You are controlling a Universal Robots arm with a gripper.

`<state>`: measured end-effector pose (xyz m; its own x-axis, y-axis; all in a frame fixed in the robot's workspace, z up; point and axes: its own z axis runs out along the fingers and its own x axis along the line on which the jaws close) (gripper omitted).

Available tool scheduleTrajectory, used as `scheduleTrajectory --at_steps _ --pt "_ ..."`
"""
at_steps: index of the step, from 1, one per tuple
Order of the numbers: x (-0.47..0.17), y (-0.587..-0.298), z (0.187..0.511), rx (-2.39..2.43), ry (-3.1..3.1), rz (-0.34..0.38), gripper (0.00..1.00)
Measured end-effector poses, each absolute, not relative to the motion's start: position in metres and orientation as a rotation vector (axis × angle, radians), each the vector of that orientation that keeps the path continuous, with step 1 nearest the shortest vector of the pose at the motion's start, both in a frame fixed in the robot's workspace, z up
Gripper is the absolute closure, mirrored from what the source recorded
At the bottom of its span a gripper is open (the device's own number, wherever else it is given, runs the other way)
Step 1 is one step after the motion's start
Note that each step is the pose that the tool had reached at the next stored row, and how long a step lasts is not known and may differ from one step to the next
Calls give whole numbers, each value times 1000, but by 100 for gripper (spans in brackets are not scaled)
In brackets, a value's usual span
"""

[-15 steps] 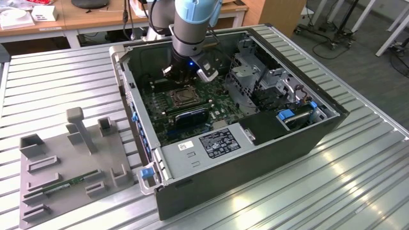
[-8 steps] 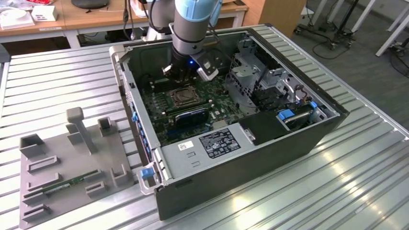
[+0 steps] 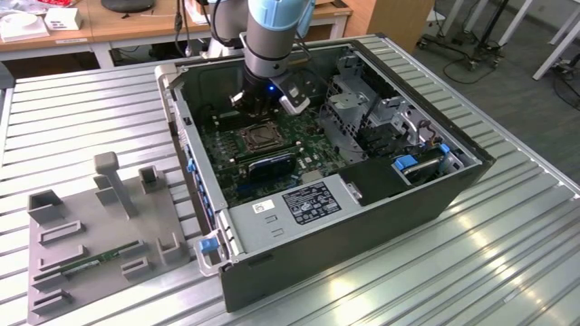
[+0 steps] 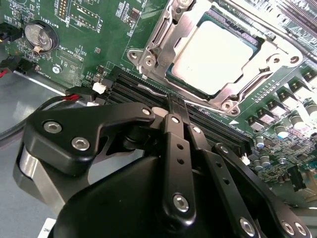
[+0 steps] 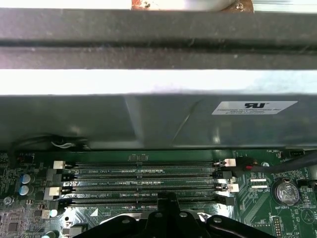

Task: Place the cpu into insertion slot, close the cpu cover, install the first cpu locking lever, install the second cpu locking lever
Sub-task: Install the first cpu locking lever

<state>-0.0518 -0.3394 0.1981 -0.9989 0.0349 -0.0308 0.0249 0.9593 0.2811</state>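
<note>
While the grey tray (image 3: 91, 231) lies well away from the tool, outside the case (image 3: 363, 224), the gripper (image 3: 260, 107) hangs low over the board. Its fingers (image 4: 174, 139) are brought together, with nothing that I can see between them. Their tips sit over the memory slots (image 5: 143, 184), and the insertion slot (image 3: 258, 138) lies just beyond them. In the second wrist view the cpu (image 4: 218, 52) is seated in it and the cover (image 4: 161, 37) lies flat around it, so I judge the first two steps done and the lever work in hand. Whether either lever is hooked I can't make out. That work would call for a small, exact push on a thin rod close by the cover, with the fingertips kept clear of the memory slots.
</note>
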Motion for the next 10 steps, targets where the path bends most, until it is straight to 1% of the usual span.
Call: scheduleTrajectory --at_steps 10 --pt "-53 -340 198 47 3075 438 89"
